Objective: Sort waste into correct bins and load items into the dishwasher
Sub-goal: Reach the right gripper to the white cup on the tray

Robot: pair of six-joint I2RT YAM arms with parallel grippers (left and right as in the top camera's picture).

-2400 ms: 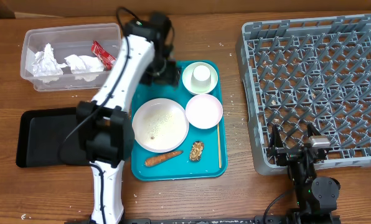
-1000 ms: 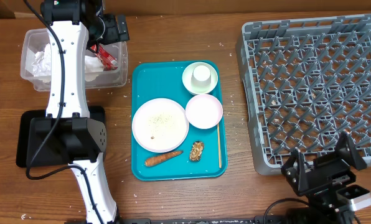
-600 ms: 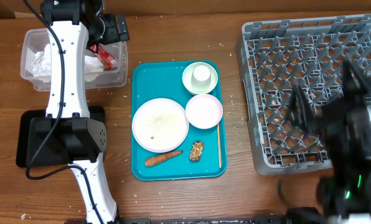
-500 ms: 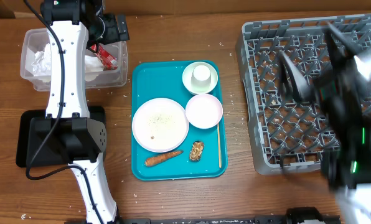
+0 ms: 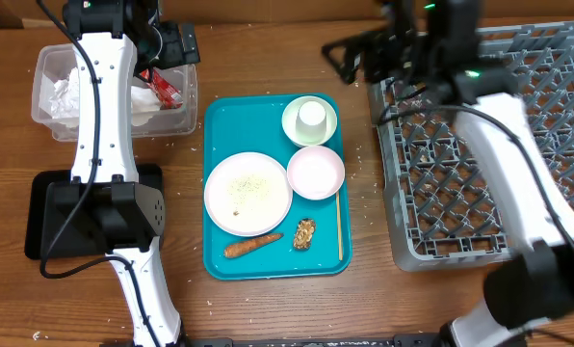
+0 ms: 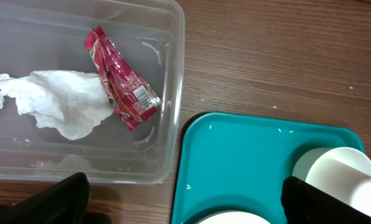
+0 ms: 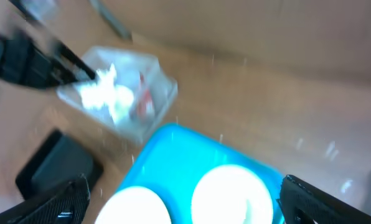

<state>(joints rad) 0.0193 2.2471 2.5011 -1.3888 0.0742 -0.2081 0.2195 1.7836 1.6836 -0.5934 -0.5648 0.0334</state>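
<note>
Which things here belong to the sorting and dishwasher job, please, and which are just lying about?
Job: clear plastic tub, flat black tray, grey lattice dish rack, large white plate, small white bowl, white cup, green-rimmed bowl, wooden chopsticks, orange carrot piece, brown food lump, white paper napkins, red crinkled wrapper, teal serving tray.
Lying about: wooden table.
</note>
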